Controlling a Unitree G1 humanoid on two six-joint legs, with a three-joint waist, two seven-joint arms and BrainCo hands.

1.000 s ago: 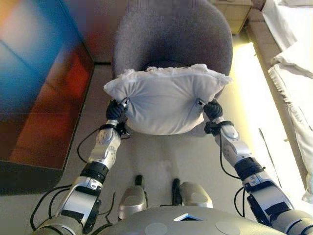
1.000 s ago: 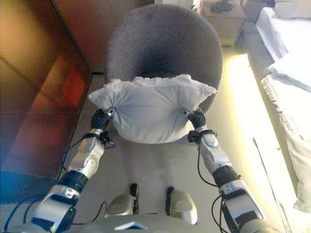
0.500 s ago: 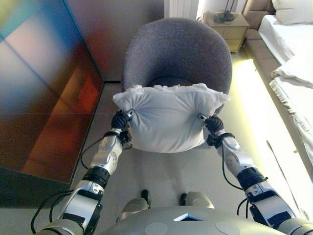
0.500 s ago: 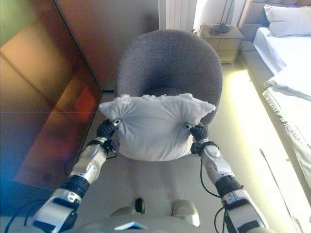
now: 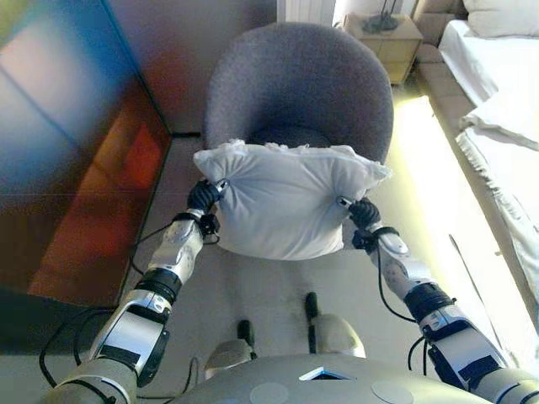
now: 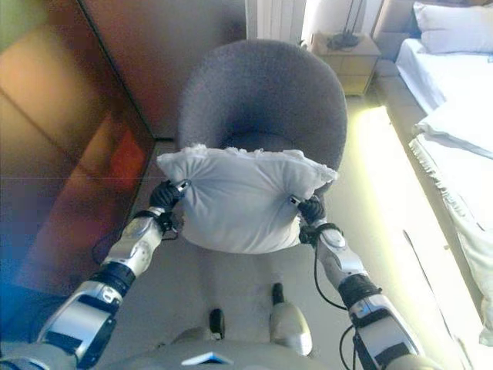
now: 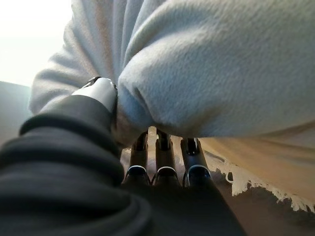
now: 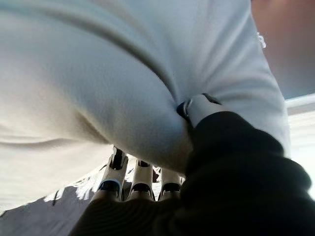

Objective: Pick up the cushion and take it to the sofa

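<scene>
A white cushion with a frilled edge is held up in the air between my two hands, in front of a grey round armchair. My left hand grips its left side, thumb pressed into the fabric and fingers curled under it. My right hand grips its right side the same way, fingers under the cushion. The cushion fills both wrist views. No sofa other than the armchair shows.
A dark glossy cabinet runs along the left. A bed with white bedding lies along the right, a wooden nightstand beyond it. Pale floor lies between me and the armchair.
The whole view has shifted as the camera moved. The cushion stays gripped between both hands at about the same height before the armchair.
</scene>
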